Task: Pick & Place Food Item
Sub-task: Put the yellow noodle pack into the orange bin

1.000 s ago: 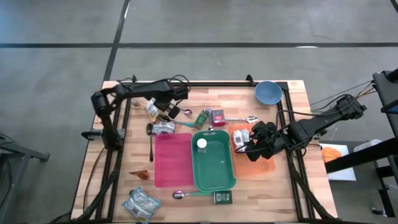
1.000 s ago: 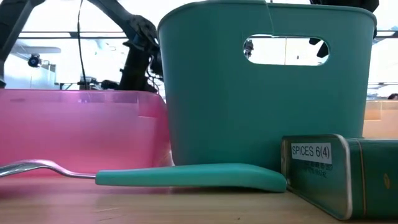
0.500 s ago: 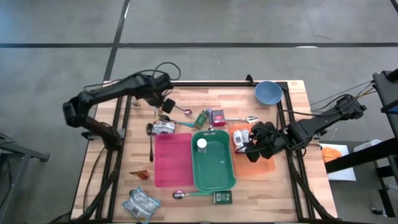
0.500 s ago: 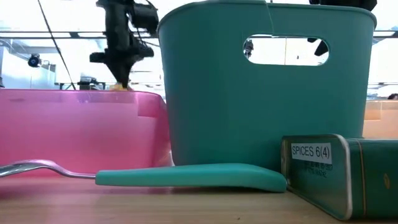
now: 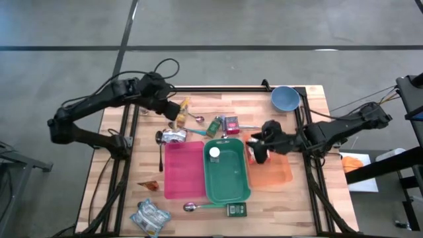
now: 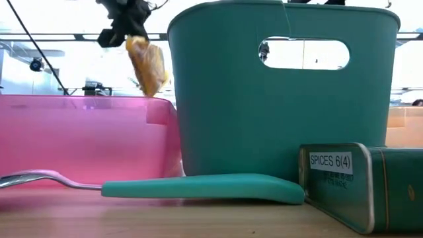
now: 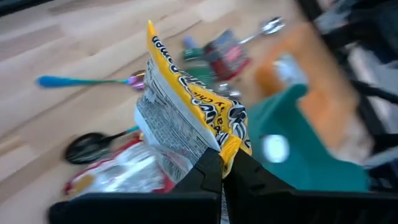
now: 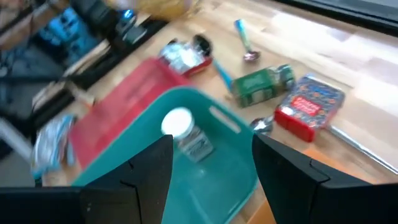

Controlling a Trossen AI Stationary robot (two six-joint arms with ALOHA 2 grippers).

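Observation:
A yellow-and-white snack packet [image 5: 182, 106] [image 7: 186, 106] hangs in the air over the table's far left part, with my left gripper [image 5: 170, 111] [image 7: 222, 163] shut on it. In the low view the packet [image 6: 149, 63] dangles slanted below that gripper [image 6: 124, 23], behind the pink tray. My right gripper [image 5: 258, 147] [image 8: 212, 149] stands open above the orange tray's left edge, beside the green bin [image 8: 205, 174], with nothing between its fingers. My left gripper pinches the packet's sealed end [image 7: 229, 146] between its two fingers. The fingers slant downward, coming from the table's left. The packet is lifted clear of the table and hangs tilted below the fingers.
A pink tray [image 5: 184, 168], a green bin [image 5: 241, 188] holding a white-lidded jar [image 5: 214, 153], and an orange tray [image 5: 277, 175] stand side by side. Spoons, a silver packet [image 5: 174, 135], a green can [image 5: 214, 125] and a red box [image 5: 232, 123] lie behind them. A blue bowl [image 5: 285, 98] sits far right.
My left gripper has risen and swung a little right, toward the trays, staying shut on the yellow packet. The packet has come up off the table and now hangs clear. My right gripper has tipped upward and shifted a little toward the green bin.

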